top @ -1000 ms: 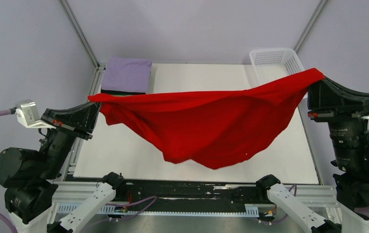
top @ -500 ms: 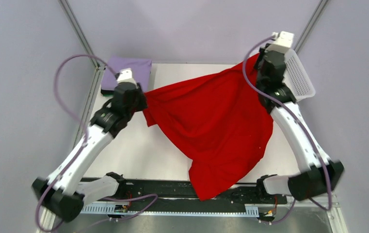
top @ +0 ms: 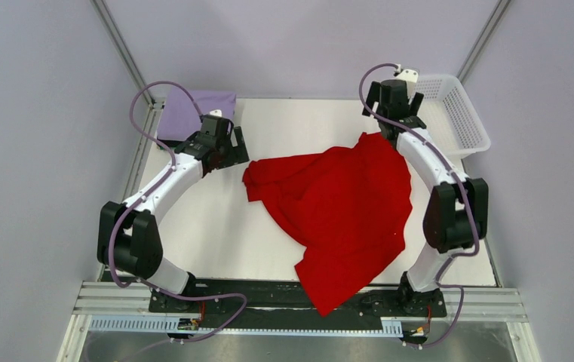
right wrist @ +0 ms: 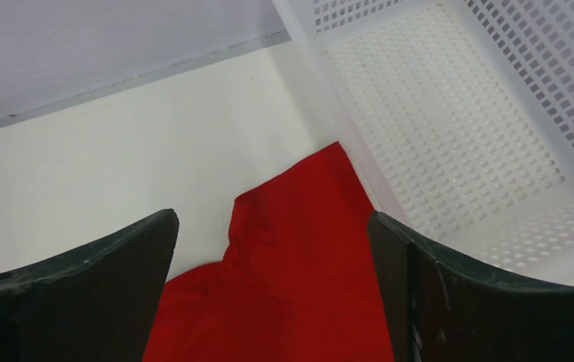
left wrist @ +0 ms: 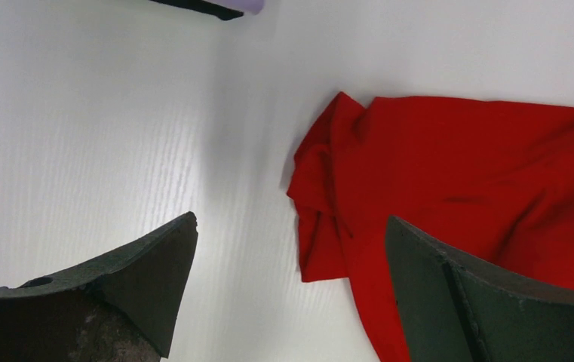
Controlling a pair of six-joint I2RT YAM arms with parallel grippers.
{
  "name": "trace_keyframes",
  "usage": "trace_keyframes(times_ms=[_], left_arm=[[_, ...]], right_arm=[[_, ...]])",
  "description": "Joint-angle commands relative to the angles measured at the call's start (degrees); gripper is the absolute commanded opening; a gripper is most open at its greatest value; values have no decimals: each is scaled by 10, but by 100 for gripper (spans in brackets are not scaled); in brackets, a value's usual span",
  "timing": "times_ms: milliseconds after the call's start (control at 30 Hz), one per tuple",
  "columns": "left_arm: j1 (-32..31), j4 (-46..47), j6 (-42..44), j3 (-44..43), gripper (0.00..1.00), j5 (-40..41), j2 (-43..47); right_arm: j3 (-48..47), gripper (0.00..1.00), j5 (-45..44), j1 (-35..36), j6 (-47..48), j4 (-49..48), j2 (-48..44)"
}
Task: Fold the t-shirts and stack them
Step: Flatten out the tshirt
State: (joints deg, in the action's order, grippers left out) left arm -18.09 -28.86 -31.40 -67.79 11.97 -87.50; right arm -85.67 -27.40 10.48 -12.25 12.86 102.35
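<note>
The red t-shirt (top: 336, 204) lies loose and crumpled across the middle of the table, and its lower corner hangs over the near edge. My left gripper (top: 227, 147) hovers open just left of the shirt's bunched left end (left wrist: 329, 188), holding nothing (left wrist: 290, 226). My right gripper (top: 391, 109) is open above the shirt's far right corner (right wrist: 299, 264), and nothing is between its fingers (right wrist: 272, 219). The lavender t-shirt (top: 193, 113) sits folded at the far left corner, on top of a dark folded one whose edge (left wrist: 193, 6) shows in the left wrist view.
A white mesh basket (top: 461, 113) stands at the far right corner, right beside the shirt's corner (right wrist: 457, 113). Bare white tabletop (top: 193, 226) lies left of the red shirt. Metal frame posts rise at both far corners.
Both grippers opened and let go of the red shirt, which dropped from its stretched spread onto the table. Both arms moved down and inward.
</note>
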Motion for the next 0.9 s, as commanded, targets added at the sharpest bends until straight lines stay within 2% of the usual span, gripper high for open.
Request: trace_keyframes(times_ms=[0, 133, 233, 367, 533, 867], left_arm=[[-2, 51, 2, 27, 100, -79, 26], [-2, 91, -1, 60, 100, -170, 24], [-2, 109, -3, 75, 100, -196, 16], [-7, 123, -9, 75, 100, -234, -8], [-28, 138, -17, 73, 100, -234, -28], [-41, 118, -43, 64, 86, -188, -74]], right_arm=[[88, 100, 94, 6, -112, 28, -121], [219, 100, 203, 7, -214, 33, -215], [302, 100, 312, 13, -236, 31, -262], [392, 100, 367, 30, -256, 23, -284], [451, 100, 380, 35, -259, 17, -269], [449, 100, 340, 34, -235, 28, -206]])
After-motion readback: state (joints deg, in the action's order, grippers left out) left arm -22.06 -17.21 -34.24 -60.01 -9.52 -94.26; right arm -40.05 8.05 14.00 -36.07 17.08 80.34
